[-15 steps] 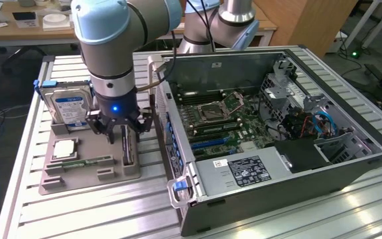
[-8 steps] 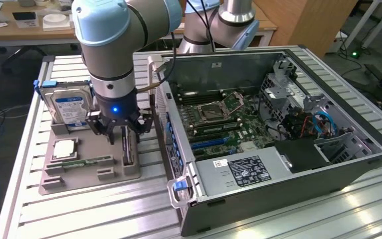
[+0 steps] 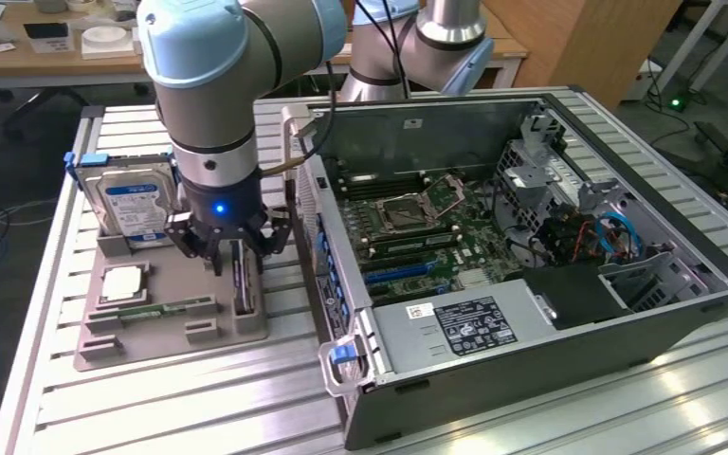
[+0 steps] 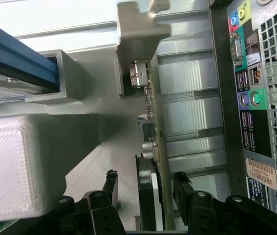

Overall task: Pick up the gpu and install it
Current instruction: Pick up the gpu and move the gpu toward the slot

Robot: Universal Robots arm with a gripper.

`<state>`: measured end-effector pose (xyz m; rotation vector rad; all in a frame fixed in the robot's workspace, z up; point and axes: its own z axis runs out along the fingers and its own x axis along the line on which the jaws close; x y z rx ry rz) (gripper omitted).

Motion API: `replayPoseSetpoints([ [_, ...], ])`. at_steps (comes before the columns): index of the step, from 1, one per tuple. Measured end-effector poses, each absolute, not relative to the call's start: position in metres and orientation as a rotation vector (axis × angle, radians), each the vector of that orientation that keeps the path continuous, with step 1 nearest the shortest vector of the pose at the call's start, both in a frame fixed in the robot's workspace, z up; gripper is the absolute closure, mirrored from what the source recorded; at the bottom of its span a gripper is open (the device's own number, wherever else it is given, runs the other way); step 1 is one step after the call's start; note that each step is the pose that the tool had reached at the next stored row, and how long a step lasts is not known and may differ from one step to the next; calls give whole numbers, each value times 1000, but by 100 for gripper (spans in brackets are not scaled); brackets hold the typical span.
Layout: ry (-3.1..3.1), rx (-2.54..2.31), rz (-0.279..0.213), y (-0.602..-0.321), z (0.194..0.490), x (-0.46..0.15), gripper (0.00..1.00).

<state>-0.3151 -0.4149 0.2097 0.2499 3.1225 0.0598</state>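
The gpu (image 3: pixel 245 287) stands on its thin edge in a slot of the gray tray (image 3: pixel 149 346), just beside the open computer case (image 3: pixel 529 246). Its silvery end plate (image 4: pixel 138 44) is at one end of the card, away from the fingers. The claw (image 3: pixel 240 254) is right over the card with one finger on each side. I can see small gaps, so it is open and not pinching.

To do this well, I think the fingers (image 4: pixel 181 183) should sit evenly on both flat faces, on the board and not on the little parts, and squeeze gently. A crooked pinch could tip the card in its slot.

The arm (image 3: pixel 212 85) reaches straight down from above, its wrist pointing at the surface (image 3: pixel 149 408). The hard drive (image 3: pixel 130 204) stands in the same tray, near the claw.
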Motion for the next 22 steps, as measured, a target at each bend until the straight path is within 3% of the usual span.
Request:
replayPoseSetpoints([
  [5, 3122, 250, 57, -415, 211, -315, 44],
  [6, 3122, 250, 57, -415, 211, -315, 51],
  [8, 3122, 250, 57, -415, 211, -315, 53],
  [11, 3122, 250, 56, -415, 211, -315, 65],
  [22, 3122, 250, 53, -415, 211, -312, 71],
])
